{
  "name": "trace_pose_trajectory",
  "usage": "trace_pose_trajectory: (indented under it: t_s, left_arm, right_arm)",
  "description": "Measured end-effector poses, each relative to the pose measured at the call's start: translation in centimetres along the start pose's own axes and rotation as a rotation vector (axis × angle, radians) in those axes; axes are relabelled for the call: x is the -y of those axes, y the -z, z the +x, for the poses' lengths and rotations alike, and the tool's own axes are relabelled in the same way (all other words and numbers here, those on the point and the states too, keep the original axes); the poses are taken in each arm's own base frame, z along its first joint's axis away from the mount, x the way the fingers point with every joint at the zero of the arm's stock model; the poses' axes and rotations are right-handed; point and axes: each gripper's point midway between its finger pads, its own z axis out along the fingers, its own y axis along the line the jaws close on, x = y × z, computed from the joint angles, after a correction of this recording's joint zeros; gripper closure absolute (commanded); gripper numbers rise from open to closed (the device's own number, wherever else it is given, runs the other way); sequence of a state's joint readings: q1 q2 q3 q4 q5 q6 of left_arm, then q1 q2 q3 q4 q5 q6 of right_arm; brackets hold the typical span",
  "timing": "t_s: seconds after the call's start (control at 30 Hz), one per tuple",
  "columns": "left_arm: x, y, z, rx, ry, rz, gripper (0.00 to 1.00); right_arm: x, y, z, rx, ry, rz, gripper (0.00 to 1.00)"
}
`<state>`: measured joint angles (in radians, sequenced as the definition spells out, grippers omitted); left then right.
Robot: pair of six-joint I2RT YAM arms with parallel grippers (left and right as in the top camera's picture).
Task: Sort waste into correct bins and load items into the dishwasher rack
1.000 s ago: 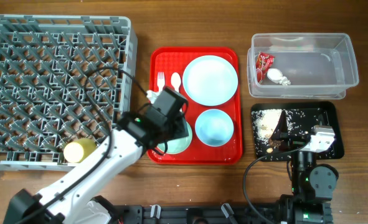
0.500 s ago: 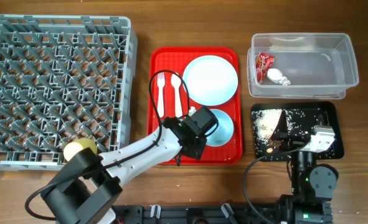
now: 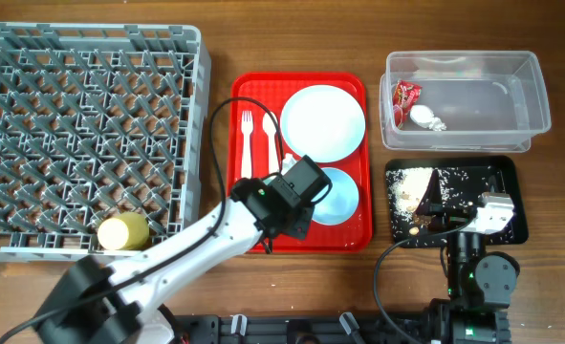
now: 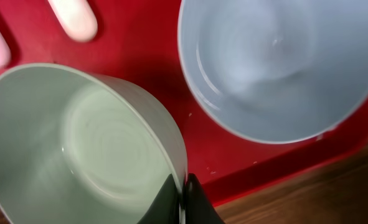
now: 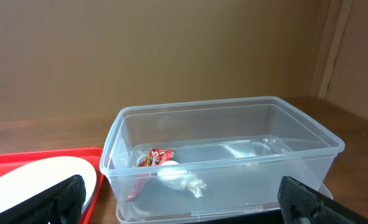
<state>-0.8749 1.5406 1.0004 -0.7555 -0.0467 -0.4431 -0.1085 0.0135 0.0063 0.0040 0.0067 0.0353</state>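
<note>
**Green bowl pinched at the rim, ready for the rack**

Nearest the robot, the left hand (image 4: 184, 186) pinches the rim of the pale green bowl (image 4: 78, 143), one finger inside the wall and one outside. The bowl is over the red serving tray (image 3: 301, 78); whether its base touches the tray is unclear. The light blue bowl (image 4: 277, 62) sits just beside it, with a strip of red between them.

The step looks like carrying this bowl to the dishwasher rack (image 3: 91, 124). A rim pinch is thin, so lift straight up and slowly to clear the blue bowl. Then travel left over the rack wall with the bowl level, and seat it among free pegs, apart from the yellow-green cup (image 3: 121, 230).

Farther on lie the fork (image 3: 248, 143), spoon (image 3: 270, 143) and white plate (image 3: 322, 121). The right hand (image 3: 492, 212), fingers spread wide, rests by the black tray (image 3: 511, 182) of food scraps (image 3: 411, 186). Behind it, the clear tub (image 3: 535, 96) holds the wrapper (image 3: 404, 96) and tissue (image 3: 425, 117).
</note>
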Motion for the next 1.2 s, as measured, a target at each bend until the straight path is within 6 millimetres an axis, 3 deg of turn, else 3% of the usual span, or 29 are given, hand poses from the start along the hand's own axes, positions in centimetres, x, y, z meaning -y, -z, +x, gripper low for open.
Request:
trace_pose_trajectory:
  t_s: [0.1, 0.13, 0.17, 0.2, 0.27, 0.3, 0.33, 0.4, 0.43, 0.5, 0.57, 0.73, 1.0, 1.2]
  left_arm:
    - [-1.5, 5.6, -2.9, 0.138, 0.128, 0.116, 0.96]
    - [-3.0, 8.3, -4.3, 0.219, 0.201, 0.166, 0.96]
    - [-5.7, 12.3, -6.1, 0.344, 0.300, 0.216, 0.96]
    - [-7.2, 14.3, -6.8, 0.406, 0.353, 0.248, 0.96]
    - [-10.3, 17.5, -7.2, 0.500, 0.455, 0.304, 0.96]
    - [-13.0, 19.1, -7.2, 0.559, 0.539, 0.316, 0.96]
    - [-14.1, 19.8, -7.0, 0.572, 0.582, 0.357, 0.96]
    - [-19.2, 21.0, -6.3, 0.632, 0.742, 0.366, 0.96]
    - [-21.7, 21.5, -5.8, 0.660, 0.819, 0.368, 0.96]
    - [-24.7, 22.1, -5.1, 0.696, 0.909, 0.409, 0.96]
    - [-29.8, 22.8, -4.3, 0.770, 1.014, 0.472, 0.96]
    - [-35.6, 22.5, -3.1, 0.847, 1.069, 0.639, 0.96]
    - [-39.1, 19.8, -2.6, 0.893, 0.959, 0.846, 0.96]
    - [-39.3, 19.2, -2.5, 0.914, 0.897, 0.823, 0.96]
  right_arm:
    - [0.0, 0.0, 0.0, 0.000, 0.000, 0.000, 0.00]
    - [0.0, 0.0, 0.0, 0.000, 0.000, 0.000, 0.00]
    - [0.0, 0.0, 0.0, 0.000, 0.000, 0.000, 0.00]
    - [0.0, 0.0, 0.0, 0.000, 0.000, 0.000, 0.00]
    - [0.0, 0.0, 0.0, 0.000, 0.000, 0.000, 0.00]
    - [0.0, 0.0, 0.0, 0.000, 0.000, 0.000, 0.00]
    - [0.0, 0.0, 0.0, 0.000, 0.000, -0.001, 0.00]
    - [-0.1, 0.0, 0.0, 0.000, 0.000, -0.003, 0.00]
    - [0.0, 0.0, 0.0, 0.000, 0.000, -0.003, 0.00]
    - [0.0, 0.0, 0.0, 0.000, 0.000, -0.003, 0.00]
    - [-0.1, 0.0, 0.0, 0.000, 0.000, -0.003, 0.00]
    - [-0.1, 0.0, 0.0, -0.001, 0.000, -0.003, 0.00]
    - [-0.1, 0.0, 0.0, -0.001, 0.000, -0.003, 0.00]
    - [-0.1, 0.0, 0.0, 0.000, 0.000, -0.003, 0.00]
